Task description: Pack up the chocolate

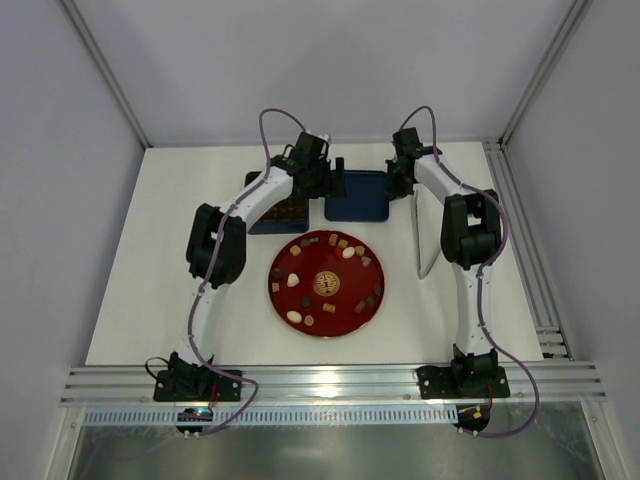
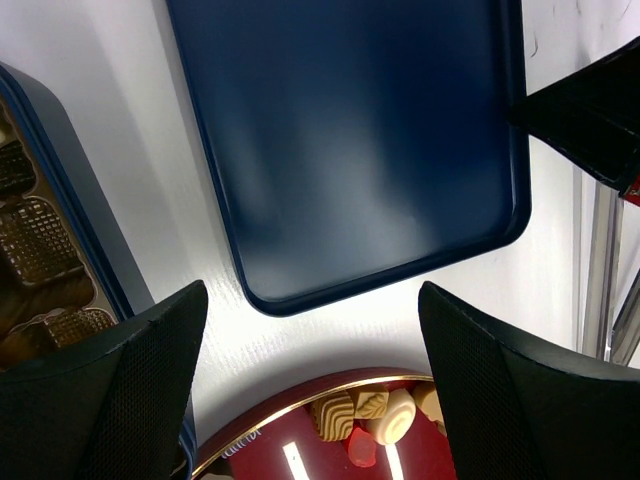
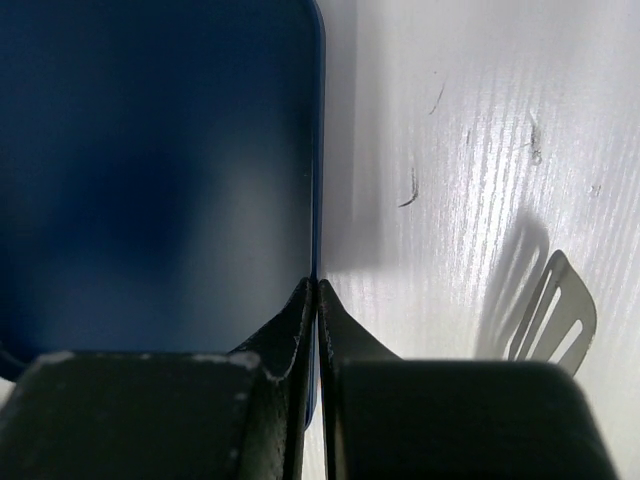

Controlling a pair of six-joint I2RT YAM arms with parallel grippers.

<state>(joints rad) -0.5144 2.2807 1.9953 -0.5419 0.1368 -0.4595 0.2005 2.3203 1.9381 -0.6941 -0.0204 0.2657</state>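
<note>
Just beyond the two arm bases, a round red plate [image 1: 300,265] with a gold emblem in its middle sits on the white desk [image 1: 150,280]. The chocolate [image 1: 348,253] is scattered in a loose ring around the emblem: small separate pieces, dark brown, light brown and cream. The left wrist view shows the far rim of the plate, with ribbed tan squares and a cream oval lying close together.

Past the plate, two dark blue things lie side by side, with a strip of bare desk between them. On the left is a square tin [image 1: 285,213]. The left arm crosses over it, so the top view shows only part of it. At the edge of the left wrist view, its brown compartments show waffle-patterned floors. On the right is a flat, shallow lid [image 1: 360,200] with rounded corners and nothing in it.

The left gripper [image 2: 312,300] hangs above the left part of the lid. Its jaws are spread wide and hold nothing, and their dark fingers [image 2: 110,390] cover the lower corners of that view.

The right gripper [image 3: 317,288] is at the lid's right edge. Its jaws are pinched together on the thin rim, and its fingers hide a bit of the lid's edge.
</note>
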